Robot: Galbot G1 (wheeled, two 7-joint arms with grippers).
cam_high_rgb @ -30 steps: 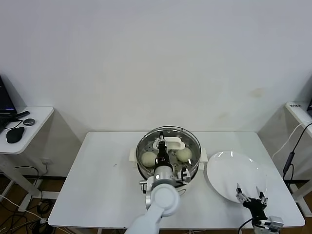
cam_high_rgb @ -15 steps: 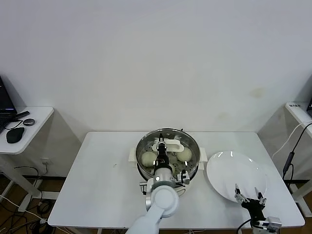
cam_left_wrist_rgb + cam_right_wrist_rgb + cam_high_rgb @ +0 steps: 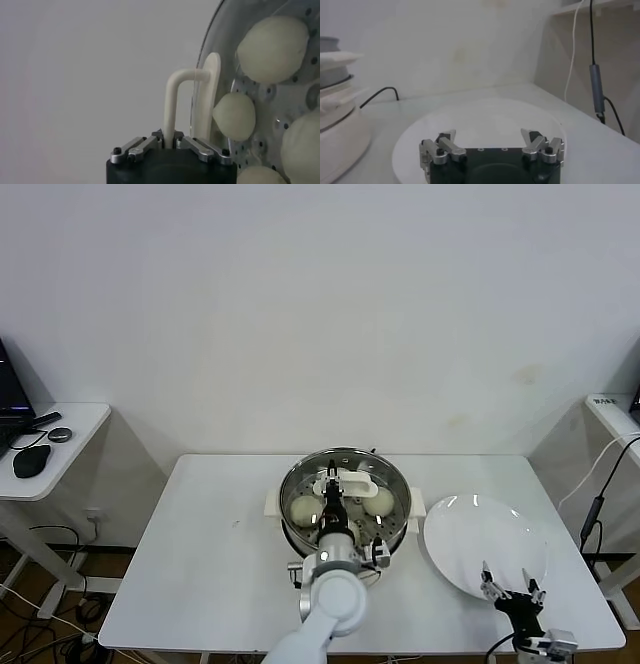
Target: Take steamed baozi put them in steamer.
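The steamer (image 3: 290, 485) stands mid-table with a round glass lid (image 3: 200, 75) lying over it. Through the glass I see two baozi (image 3: 303, 509) (image 3: 378, 501) in the head view and several baozi (image 3: 272, 42) on the perforated tray (image 3: 295, 100) in the left wrist view. My left gripper (image 3: 331, 481) (image 3: 169, 140) is over the pot, shut on the lid's white handle (image 3: 172, 105), one finger against each side. My right gripper (image 3: 511, 586) (image 3: 490, 137) hangs open and empty at the near edge of the white plate (image 3: 485, 544).
The bare white plate (image 3: 485, 122) lies right of the steamer (image 3: 335, 100). A side desk with a mouse (image 3: 30, 459) stands far left. A cable (image 3: 600, 484) hangs beside a shelf at the right.
My left wrist has stayed nearly in place while keeping hold of the lid handle. The lid stays over the pot. The right gripper has barely shifted.
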